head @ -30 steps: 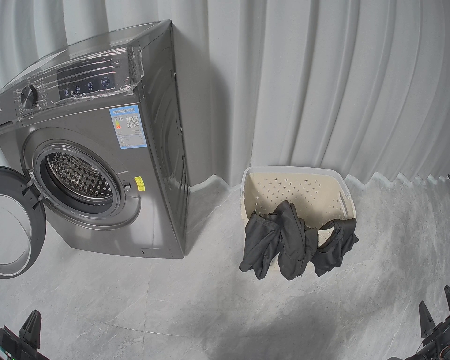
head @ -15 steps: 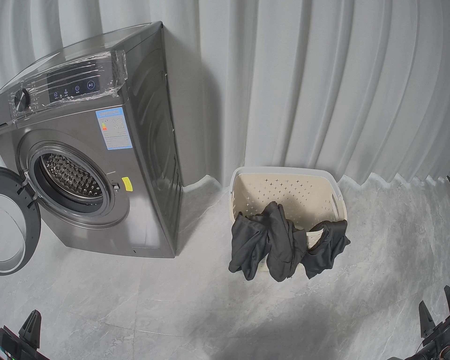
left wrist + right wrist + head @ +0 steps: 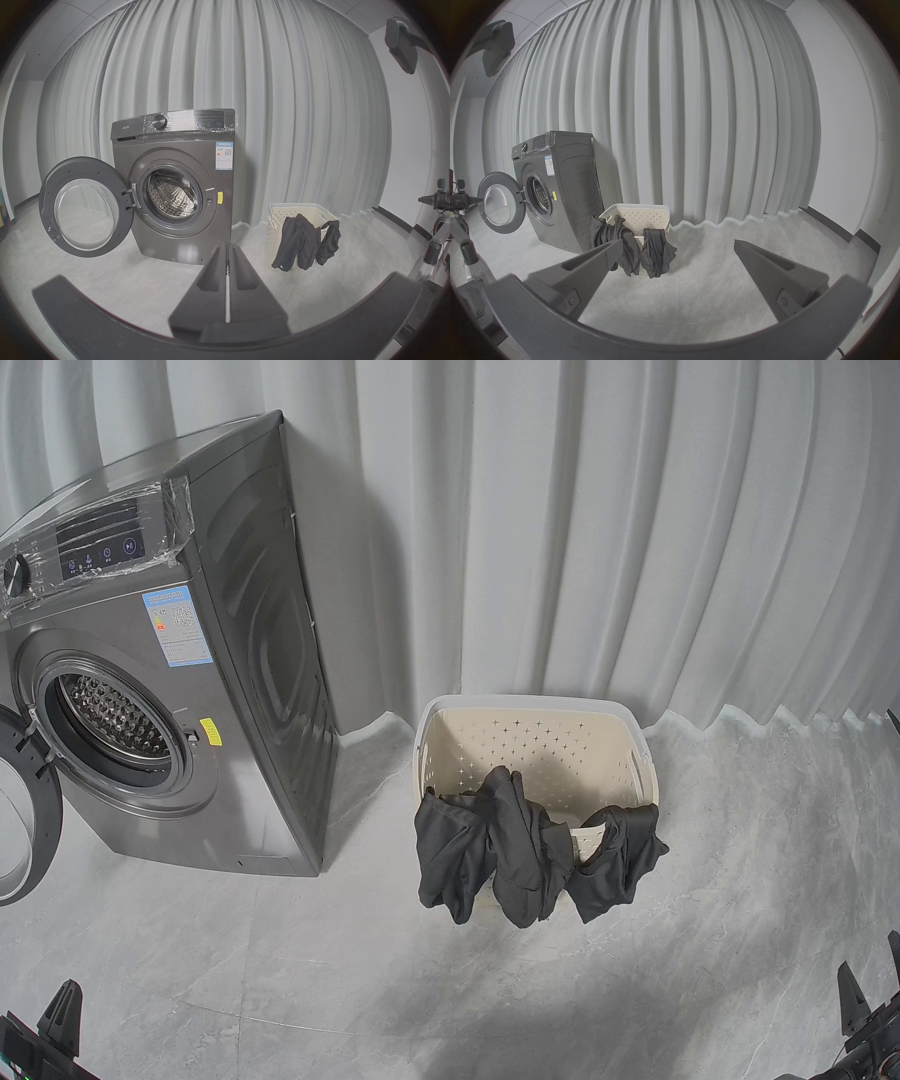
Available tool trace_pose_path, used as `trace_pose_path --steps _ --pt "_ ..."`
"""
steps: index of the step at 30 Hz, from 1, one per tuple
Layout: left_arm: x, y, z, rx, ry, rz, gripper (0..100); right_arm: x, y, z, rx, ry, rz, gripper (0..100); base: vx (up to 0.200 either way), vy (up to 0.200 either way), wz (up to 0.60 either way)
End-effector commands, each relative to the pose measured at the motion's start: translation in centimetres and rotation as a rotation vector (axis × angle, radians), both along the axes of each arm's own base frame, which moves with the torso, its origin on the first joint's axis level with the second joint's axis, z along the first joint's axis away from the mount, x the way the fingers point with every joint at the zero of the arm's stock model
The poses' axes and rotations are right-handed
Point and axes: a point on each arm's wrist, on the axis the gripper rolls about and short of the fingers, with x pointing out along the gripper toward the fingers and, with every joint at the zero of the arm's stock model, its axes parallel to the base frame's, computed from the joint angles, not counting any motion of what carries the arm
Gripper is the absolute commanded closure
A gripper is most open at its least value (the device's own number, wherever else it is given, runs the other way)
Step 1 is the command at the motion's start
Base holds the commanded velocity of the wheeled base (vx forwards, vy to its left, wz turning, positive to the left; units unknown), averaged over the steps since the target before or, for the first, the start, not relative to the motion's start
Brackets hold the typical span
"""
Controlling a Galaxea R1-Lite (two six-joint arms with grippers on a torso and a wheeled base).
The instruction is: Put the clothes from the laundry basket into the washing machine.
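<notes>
Clothes (image 3: 506, 847) sit to the right of the grey washing machine (image 3: 244, 641), whose round door (image 3: 19, 819) hangs open, showing its perforated steel drum (image 3: 112, 721). Near the machine on the floor (image 3: 375, 969) stands the cream laundry basket (image 3: 534, 702). The dark garments drape over its near rim, partly inside, partly hanging out. The left pincer (image 3: 228, 246) has its fingers pressed together; the right pincer (image 3: 676, 243) has its fingers spread apart. Both hold nothing and hang well apart from the clothes.
</notes>
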Motion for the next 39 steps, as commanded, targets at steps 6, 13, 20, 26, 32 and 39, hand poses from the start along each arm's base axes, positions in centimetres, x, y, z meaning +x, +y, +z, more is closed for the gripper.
trace_pose_path --steps 6,13,20,26,32,39 --pt "-0.02 0.00 -0.48 0.000 -0.002 0.001 100 0.01 0.00 -0.52 0.000 0.001 0.001 0 0.000 -0.133 0.00" --pt "-0.02 0.00 -0.48 0.000 -0.002 0.001 100 0.01 0.00 -0.52 0.000 0.001 0.001 0 0.000 -0.200 0.00" --pt "-0.02 0.00 -0.48 0.000 -0.002 0.001 100 0.01 0.00 -0.52 0.000 0.001 0.001 0 0.000 -0.029 0.00" --pt "-0.02 0.00 -0.48 0.000 -0.002 0.001 100 0.01 0.00 -0.52 0.000 0.001 0.001 0 0.000 0.000 0.00" --pt "-0.02 0.00 -0.48 -0.002 -0.002 0.001 100 0.01 0.00 -0.52 -0.002 0.001 0.001 0 0.000 0.000 0.00" --pt "-0.02 0.00 -0.48 0.000 -0.002 -0.001 100 0.01 0.00 -0.52 0.000 0.001 0.001 0 0.000 0.000 0.00"
